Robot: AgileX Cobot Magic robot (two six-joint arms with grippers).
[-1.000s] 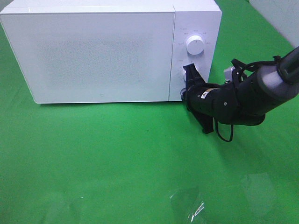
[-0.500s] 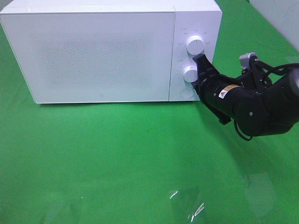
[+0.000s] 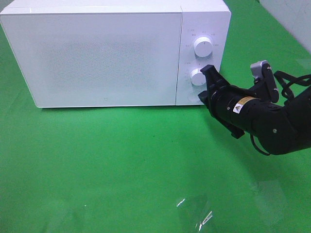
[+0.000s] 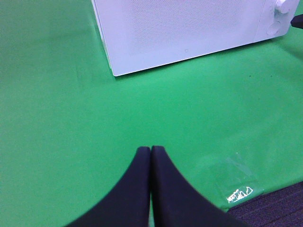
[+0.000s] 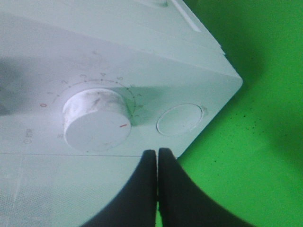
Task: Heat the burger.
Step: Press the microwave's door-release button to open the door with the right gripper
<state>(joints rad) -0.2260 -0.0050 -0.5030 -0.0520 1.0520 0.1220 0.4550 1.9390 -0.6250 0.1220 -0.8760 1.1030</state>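
On green cloth (image 3: 121,160), one microwave (image 3: 97,53), two dials (image 3: 202,46); left claw (image 4: 150,150), right claw (image 5: 157,153) both together.

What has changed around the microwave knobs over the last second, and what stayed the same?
The right gripper came off the lower knob of the microwave, which it covered a second ago, and drew back to the right, its wrist rolling. It is now shut, just beside that knob. The microwave, its closed door and the upper knob stayed put.
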